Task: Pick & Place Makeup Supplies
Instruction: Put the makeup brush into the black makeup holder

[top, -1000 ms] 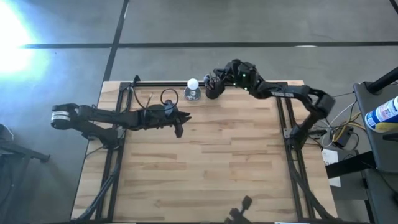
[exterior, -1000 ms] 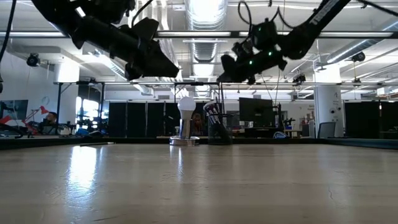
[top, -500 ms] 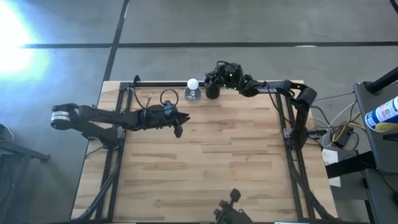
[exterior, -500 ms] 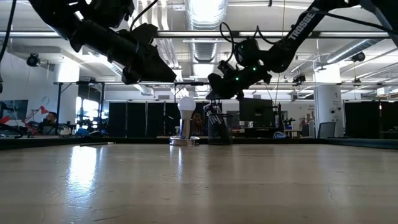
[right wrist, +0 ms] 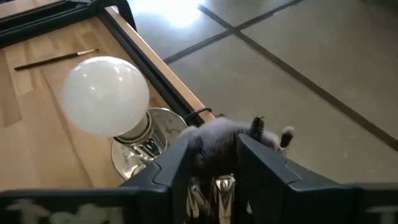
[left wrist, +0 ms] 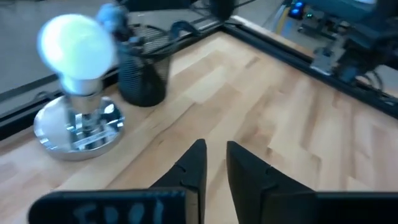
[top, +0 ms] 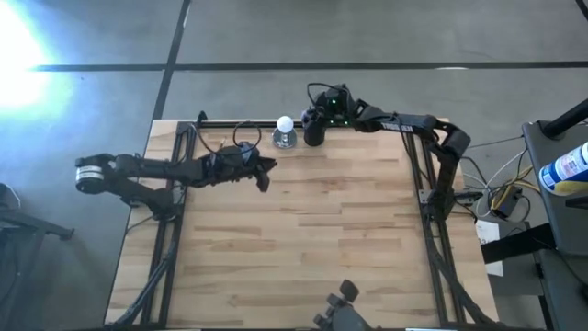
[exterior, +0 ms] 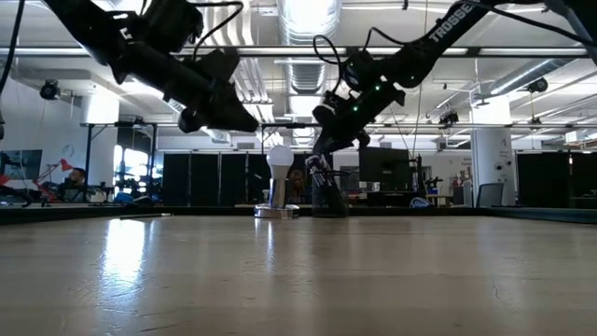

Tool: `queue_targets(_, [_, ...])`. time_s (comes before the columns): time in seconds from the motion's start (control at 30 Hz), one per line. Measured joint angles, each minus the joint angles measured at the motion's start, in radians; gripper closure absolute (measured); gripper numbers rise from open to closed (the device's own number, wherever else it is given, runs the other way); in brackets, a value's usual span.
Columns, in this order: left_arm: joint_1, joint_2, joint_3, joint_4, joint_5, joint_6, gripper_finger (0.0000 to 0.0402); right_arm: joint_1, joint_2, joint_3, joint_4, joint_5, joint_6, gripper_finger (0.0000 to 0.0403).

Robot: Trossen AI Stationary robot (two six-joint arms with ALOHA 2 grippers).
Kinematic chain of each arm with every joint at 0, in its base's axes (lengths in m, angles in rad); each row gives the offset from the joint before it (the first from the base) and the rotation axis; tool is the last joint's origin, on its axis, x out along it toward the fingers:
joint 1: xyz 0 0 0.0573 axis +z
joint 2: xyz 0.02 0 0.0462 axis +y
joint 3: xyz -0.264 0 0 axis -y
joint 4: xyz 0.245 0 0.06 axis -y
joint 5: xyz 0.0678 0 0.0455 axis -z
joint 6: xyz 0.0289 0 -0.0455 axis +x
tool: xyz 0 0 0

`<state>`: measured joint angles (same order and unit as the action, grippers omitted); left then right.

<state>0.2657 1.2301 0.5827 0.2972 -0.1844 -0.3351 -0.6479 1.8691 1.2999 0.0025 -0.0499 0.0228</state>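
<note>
The wooden surface [top: 303, 239] carries a black cup [left wrist: 143, 81] directly under my right tool [right wrist: 214, 148], and most of the makeup brushes stand bunched in it. I judge them light, stiff and slippery along their thin handles. They would be easy to knock askew, so I would pinch one at mid-handle or at the metal ferrule, never at the bristles. The fluffy brush head [right wrist: 214, 132] sits between the right tool's fingers, which stand apart. I cannot tell whether they touch it, and it is soft enough to squash. One lone brush [right wrist: 56, 59] lies flat on the surface, beyond the white ball [right wrist: 104, 94] as seen from that tool. The right arm reaches out long and tips its tool down over the cup. The left arm stretches out level, and its left tool [left wrist: 214, 155] hangs clear above the surface with fingers narrowly apart and empty. The cup and ball are ahead of it.
</note>
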Motion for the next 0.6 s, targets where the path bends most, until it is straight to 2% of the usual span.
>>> queue_targets(0.13, [0.057, -0.004, 0.002, -0.052, 0.003, -0.006, 0.0365, 0.001, -0.054, -0.006, -0.069, 0.000, -0.003, 0.0269])
queue_targets(0.27, [0.122, -0.006, 0.016, -0.130, 0.006, -0.003, 0.0386, 0.017, -0.148, -0.063, -0.104, -0.001, -0.056, 0.0307])
queue_targets(0.43, [0.221, -0.006, 0.037, -0.259, 0.006, -0.011, 0.0400, 0.069, -0.297, -0.226, -0.058, -0.002, -0.079, 0.0383])
queue_targets(0.6, [0.327, -0.006, 0.066, -0.451, 0.007, -0.006, 0.0401, 0.132, -0.458, -0.437, 0.080, -0.001, -0.041, 0.0390])
